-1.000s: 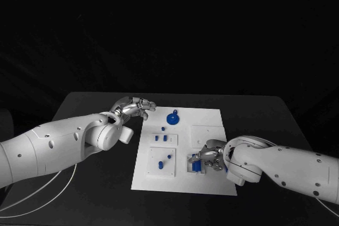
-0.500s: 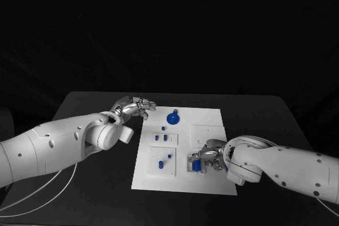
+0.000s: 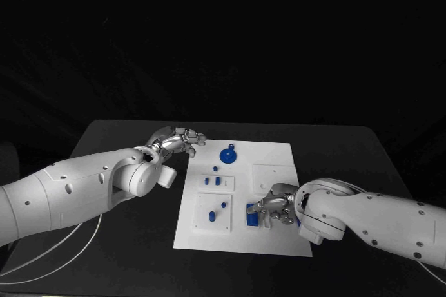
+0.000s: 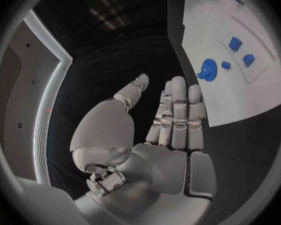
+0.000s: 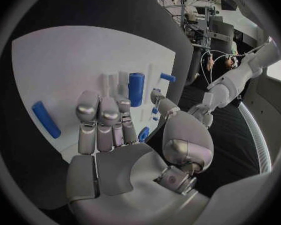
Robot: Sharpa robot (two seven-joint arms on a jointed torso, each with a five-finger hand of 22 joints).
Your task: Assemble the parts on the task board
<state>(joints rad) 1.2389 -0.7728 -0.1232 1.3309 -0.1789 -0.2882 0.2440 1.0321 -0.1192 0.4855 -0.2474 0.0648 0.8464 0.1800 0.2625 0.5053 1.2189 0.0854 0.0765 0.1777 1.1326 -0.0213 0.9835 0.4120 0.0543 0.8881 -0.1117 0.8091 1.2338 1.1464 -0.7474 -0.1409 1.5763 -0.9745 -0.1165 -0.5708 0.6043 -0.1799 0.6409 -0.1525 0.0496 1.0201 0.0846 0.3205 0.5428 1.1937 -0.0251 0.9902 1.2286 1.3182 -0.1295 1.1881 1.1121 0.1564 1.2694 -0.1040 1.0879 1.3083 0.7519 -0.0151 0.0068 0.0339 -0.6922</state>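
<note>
- Where the black desk (image 3: 121, 245) carries the white task board (image 3: 279, 242) at its middle, dark bare surface runs along the board's left and right sides and past its far edge.
- The left robot hand (image 3: 178, 141) hangs over the desk just off the board's far left corner, fingers loosely apart and holding nothing; the left wrist view shows its fingers (image 4: 178, 115) straight and side by side, thumb apart, palm empty.
- A round blue part with a small tab (image 3: 227, 156) lies on the board near that far edge, close to the left robot hand but apart from it.
- Two small blue parts (image 3: 211, 180) sit in a raised white panel at the board's left middle; nearer the robot, a second panel holds a slanted blue peg (image 3: 211, 215).
- The right robot hand (image 3: 271, 210) is low over the board's near right part, its fingers at a blue block (image 3: 252, 214) standing there; I cannot tell whether it grips the block.
- In the right wrist view its fingers (image 5: 103, 115) lie side by side over the board, with a blue cylinder (image 5: 136, 88) just beyond the fingertips and a blue bar (image 5: 45, 119) lying apart to one side.
- Beyond the desk the room is dark.
</note>
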